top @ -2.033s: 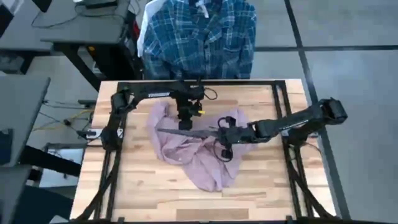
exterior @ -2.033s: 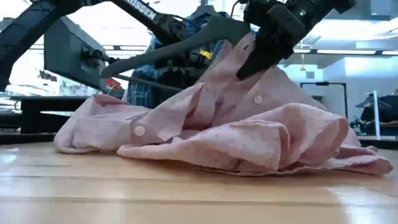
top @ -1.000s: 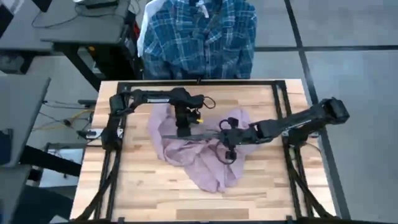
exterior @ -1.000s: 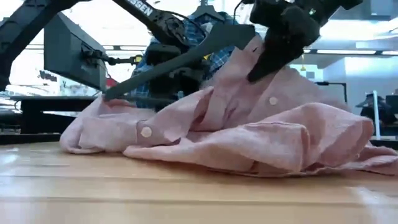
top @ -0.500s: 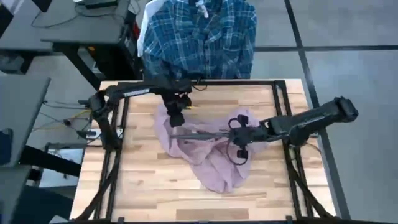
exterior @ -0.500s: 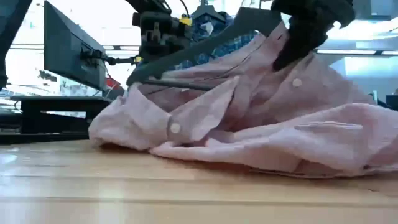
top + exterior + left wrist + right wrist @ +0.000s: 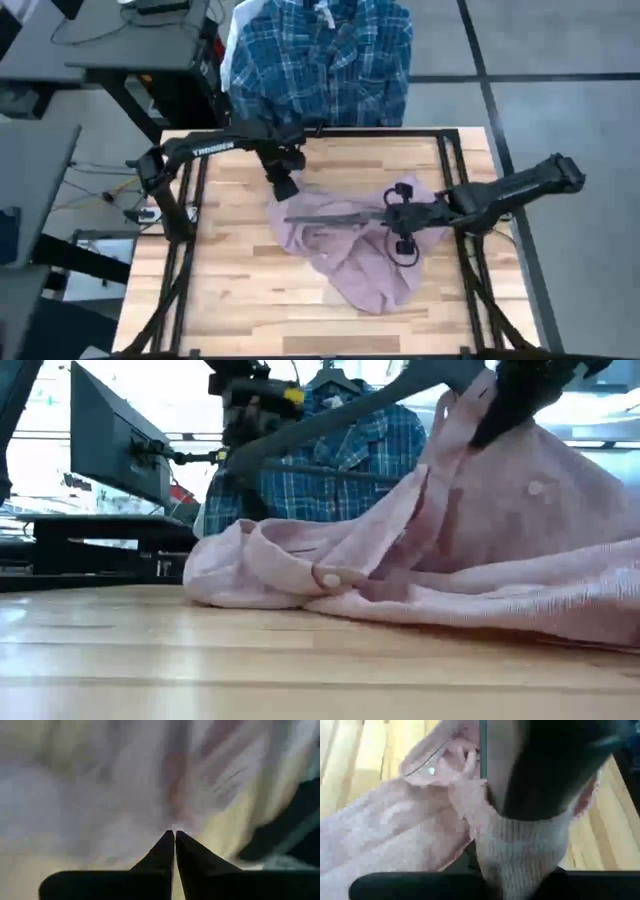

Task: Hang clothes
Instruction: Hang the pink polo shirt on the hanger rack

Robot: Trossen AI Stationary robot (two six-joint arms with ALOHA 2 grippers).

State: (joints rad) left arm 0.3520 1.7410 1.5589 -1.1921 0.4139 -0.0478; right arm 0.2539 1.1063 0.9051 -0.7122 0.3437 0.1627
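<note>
Two grippers closed | left gripper empty above pink shirt | right gripper gripping dark hanger inside shirt | plaid shirt hung behind table.

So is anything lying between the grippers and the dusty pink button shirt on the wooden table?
Only the dark hanger does. The right gripper is shut on the dusty pink shirt, lifting a fold of it. The left gripper, shut, sits at the shirt's far edge, beside the dark hanger lying across it.
</note>
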